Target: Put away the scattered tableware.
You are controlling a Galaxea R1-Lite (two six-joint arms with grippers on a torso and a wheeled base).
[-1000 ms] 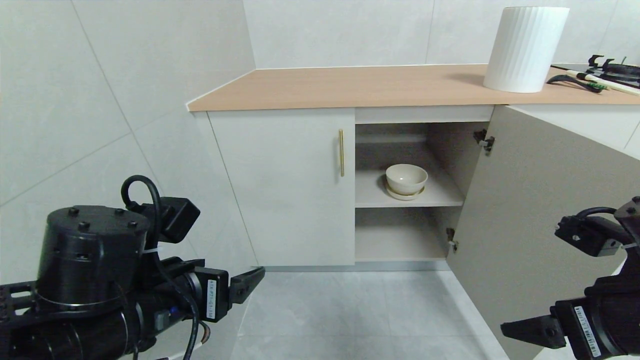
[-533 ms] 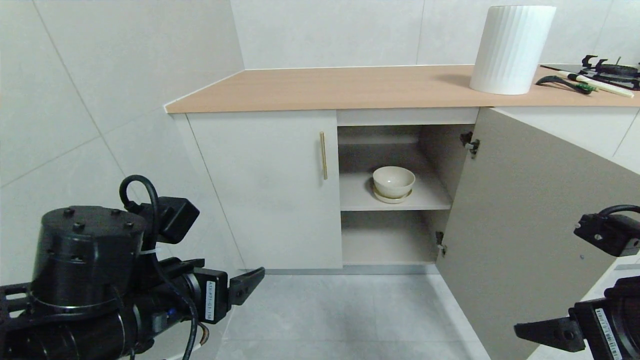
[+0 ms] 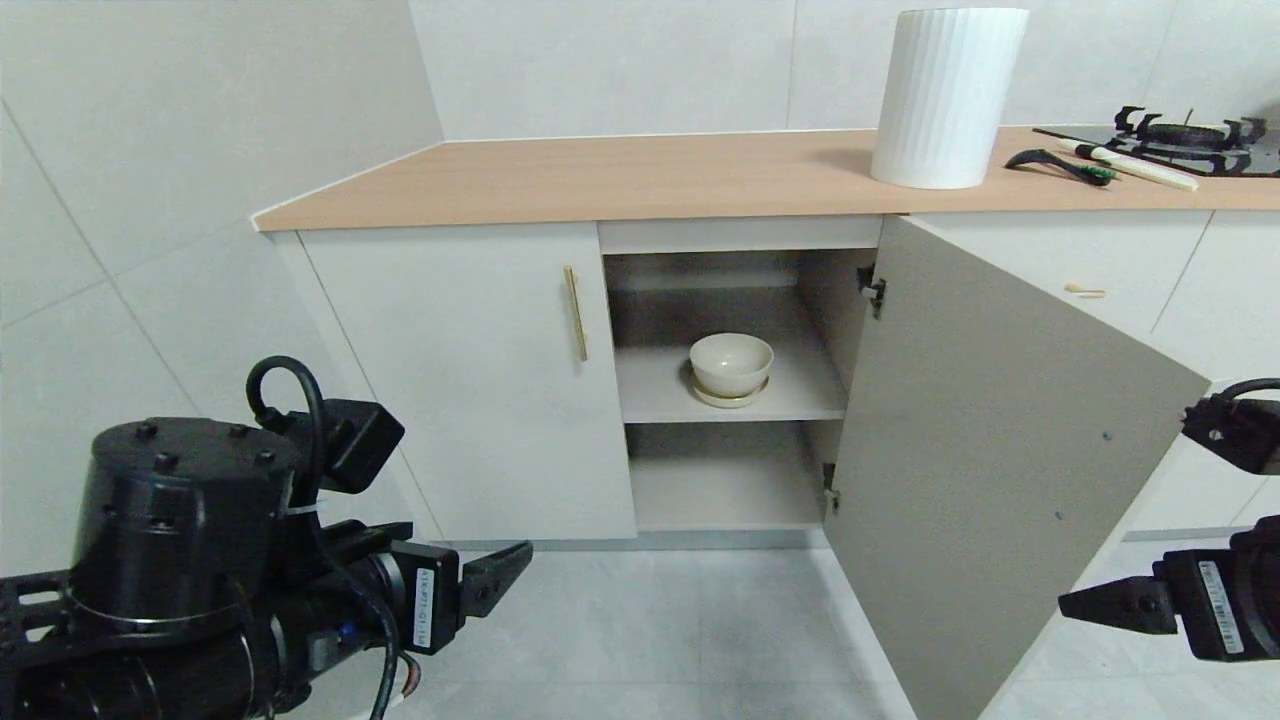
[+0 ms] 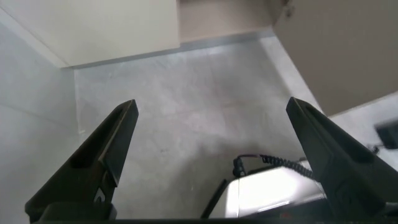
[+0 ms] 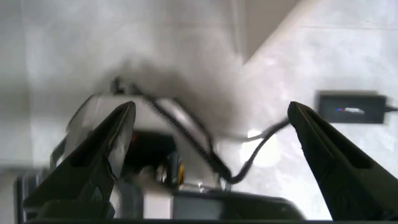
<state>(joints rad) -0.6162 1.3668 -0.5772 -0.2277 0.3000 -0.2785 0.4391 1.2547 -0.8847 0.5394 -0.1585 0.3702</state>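
Left wrist view: the left gripper (image 4: 211, 109) has its jaws spread wide with nothing between them, only the grey floor (image 4: 205, 143) below. The right gripper (image 5: 211, 112) is the same in its own wrist view, jaws wide apart and empty. In the head view I see both arms held low in front of the cabinet, well apart from it, one to each side. Further out, the right cabinet door (image 3: 980, 450) stands swung open toward me, while the left door (image 3: 470, 380) is shut, with its slim handle (image 3: 575, 313) upright along its inner edge. On the upper shelf (image 3: 650, 390) a cream bowl (image 3: 731, 363) sits upright on a small plate (image 3: 730, 399), near the shelf's front edge and roughly midway across; the lower shelf (image 3: 720, 490) carries nothing I can make out. On the counter (image 3: 600, 180) above, a tall white ribbed container (image 3: 945, 95) stands near the front edge, and toward the right end a dark ladle (image 3: 1050, 163) and a pale stick-like utensil (image 3: 1130, 164) lie just beside the stove (image 3: 1180, 135). I judge the bowl and plate as stowed; the utensils look like what remains, and the door is not yet closed.
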